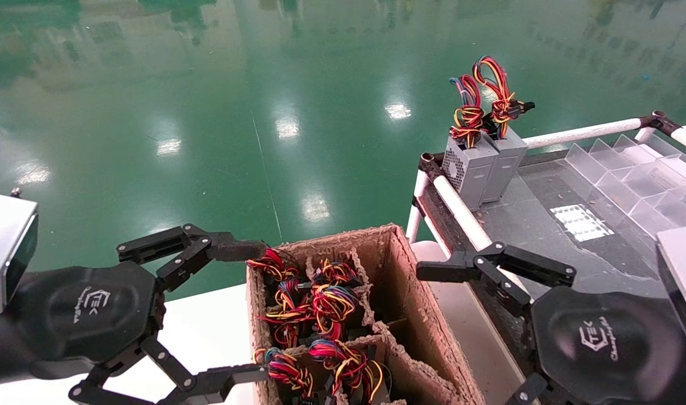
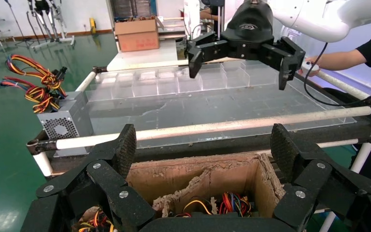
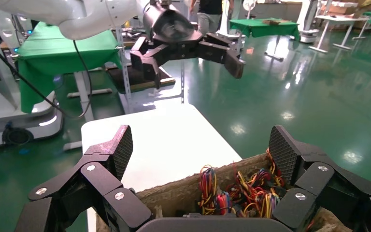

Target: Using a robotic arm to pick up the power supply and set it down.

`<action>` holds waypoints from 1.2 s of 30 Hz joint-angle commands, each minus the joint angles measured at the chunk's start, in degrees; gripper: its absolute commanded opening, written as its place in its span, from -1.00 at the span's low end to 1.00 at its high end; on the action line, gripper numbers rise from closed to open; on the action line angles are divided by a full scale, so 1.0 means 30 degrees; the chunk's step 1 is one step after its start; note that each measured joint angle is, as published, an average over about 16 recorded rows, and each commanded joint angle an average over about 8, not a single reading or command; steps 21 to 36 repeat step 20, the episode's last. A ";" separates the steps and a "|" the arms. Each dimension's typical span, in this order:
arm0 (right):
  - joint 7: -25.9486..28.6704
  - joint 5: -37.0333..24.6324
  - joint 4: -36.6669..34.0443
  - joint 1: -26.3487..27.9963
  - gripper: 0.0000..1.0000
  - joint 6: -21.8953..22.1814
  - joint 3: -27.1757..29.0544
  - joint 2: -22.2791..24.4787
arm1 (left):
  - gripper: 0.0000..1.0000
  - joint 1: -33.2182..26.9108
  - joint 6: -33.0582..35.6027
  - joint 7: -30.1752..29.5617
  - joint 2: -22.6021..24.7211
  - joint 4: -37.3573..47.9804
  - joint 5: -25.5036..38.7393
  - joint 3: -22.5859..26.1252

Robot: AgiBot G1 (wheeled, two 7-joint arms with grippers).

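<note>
Two grey power supplies (image 1: 483, 163) stand side by side at the far corner of the dark worktable (image 1: 551, 247), each topped by a bundle of red, yellow and orange wires; one also shows in the left wrist view (image 2: 65, 121). More wire bundles (image 1: 315, 315) fill a worn cardboard box (image 1: 416, 315) with dividers. My left gripper (image 1: 247, 312) hovers open at the box's left side. My right gripper (image 1: 461, 337) hovers open at its right side, over the table rail. Neither holds anything. In each wrist view, the gripper (image 2: 203, 145) (image 3: 200, 150) has its fingers spread wide over the box.
A white pipe rail (image 1: 461, 211) frames the worktable. Clear acrylic dividers (image 1: 630, 174) stand at its right. The box sits on a white table (image 1: 208, 332). Green floor lies beyond. A person's arm (image 2: 348, 58) reaches in behind the worktable.
</note>
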 commanded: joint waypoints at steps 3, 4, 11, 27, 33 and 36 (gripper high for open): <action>0.0158 0.0170 0.0496 -0.0343 1.00 -0.0249 0.0061 0.0189 | 1.00 0.0008 0.0006 -0.0012 0.0007 -0.0006 0.0014 -0.0022; 0.0145 0.0166 0.0452 -0.0316 1.00 -0.0227 0.0062 0.0176 | 1.00 0.0008 0.0006 -0.0012 0.0007 -0.0006 0.0014 -0.0022; 0.0067 0.0097 0.0164 -0.0117 1.00 -0.0081 0.0038 0.0073 | 1.00 0.0008 0.0006 -0.0012 0.0007 -0.0006 0.0014 -0.0022; 0.0015 0.0009 -0.0018 0.0000 1.00 0.0006 0.0007 0.0006 | 1.00 0.0008 0.0006 -0.0012 0.0007 -0.0006 0.0014 -0.0022; 0.0015 0.0009 -0.0018 0.0000 1.00 0.0006 0.0007 0.0006 | 1.00 0.0008 0.0006 -0.0012 0.0007 -0.0006 0.0014 -0.0022; 0.0015 0.0009 -0.0018 0.0000 1.00 0.0006 0.0007 0.0006 | 1.00 0.0008 0.0006 -0.0012 0.0007 -0.0006 0.0014 -0.0022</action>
